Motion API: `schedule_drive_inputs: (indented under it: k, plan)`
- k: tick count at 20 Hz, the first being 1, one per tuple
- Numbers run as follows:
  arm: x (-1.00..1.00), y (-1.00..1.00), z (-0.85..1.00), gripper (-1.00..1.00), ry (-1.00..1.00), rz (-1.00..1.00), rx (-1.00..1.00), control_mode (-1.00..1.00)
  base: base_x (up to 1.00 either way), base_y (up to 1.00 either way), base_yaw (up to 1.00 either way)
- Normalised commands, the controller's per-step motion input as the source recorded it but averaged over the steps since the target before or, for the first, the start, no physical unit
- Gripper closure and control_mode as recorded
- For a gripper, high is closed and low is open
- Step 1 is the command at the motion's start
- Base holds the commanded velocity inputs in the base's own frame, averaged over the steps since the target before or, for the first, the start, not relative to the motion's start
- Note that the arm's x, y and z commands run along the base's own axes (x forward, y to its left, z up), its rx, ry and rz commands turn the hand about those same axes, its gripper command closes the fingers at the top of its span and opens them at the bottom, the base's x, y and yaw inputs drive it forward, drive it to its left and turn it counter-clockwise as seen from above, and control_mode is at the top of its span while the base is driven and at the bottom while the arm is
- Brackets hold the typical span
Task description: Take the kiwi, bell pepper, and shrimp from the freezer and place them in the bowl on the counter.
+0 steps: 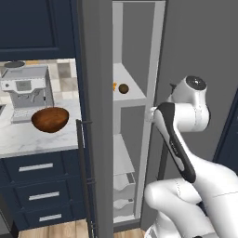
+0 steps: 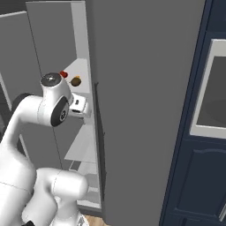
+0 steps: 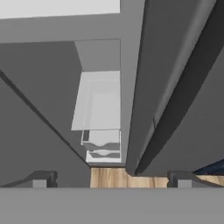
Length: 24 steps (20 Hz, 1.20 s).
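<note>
Step 1, reach into freezer point(image 1: 139, 28): pincer point(image 3: 111, 179) released, empty, aimed down at drawers; next, lift to shelf front edge for kiwi point(image 1: 123, 88).

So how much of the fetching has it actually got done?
The freezer stands open, but nothing has been fetched. The kiwi, shrimp and bell pepper sit on its upper shelf, and no food shows in the bowl on the counter. The tool is open and empty, pointing down at the lower drawers. All three trips remain.
</note>
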Motion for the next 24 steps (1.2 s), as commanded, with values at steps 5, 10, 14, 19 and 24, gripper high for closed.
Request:
schedule_drive_inputs:
  k: [5, 10, 14, 19, 24]
  plan:
    - [0.87, 0.42, 0.15, -1.00, 0.03, -0.04, 0.00, -1.00, 0.00, 0.00, 0.00]
    - [0.29, 0.57, 0.60, -1.00, 0.00, 0.00, 0.00, -1.00, 0.00, 0.00, 0.00]
    - [0.23, 0.32, 0.51, -1.00, 0.00, 0.00, 0.00, -1.00, 0.00, 0.00, 0.00]
    - [0.11, 0.03, 0.21, -1.00, -0.01, 0.00, 0.02, -1.00, 0.00, 0.00, 0.00]
    - [0.12, 0.00, 0.00, -1.00, -0.14, 0.00, 0.04, -1.00, 0.00, 0.00, 0.00]
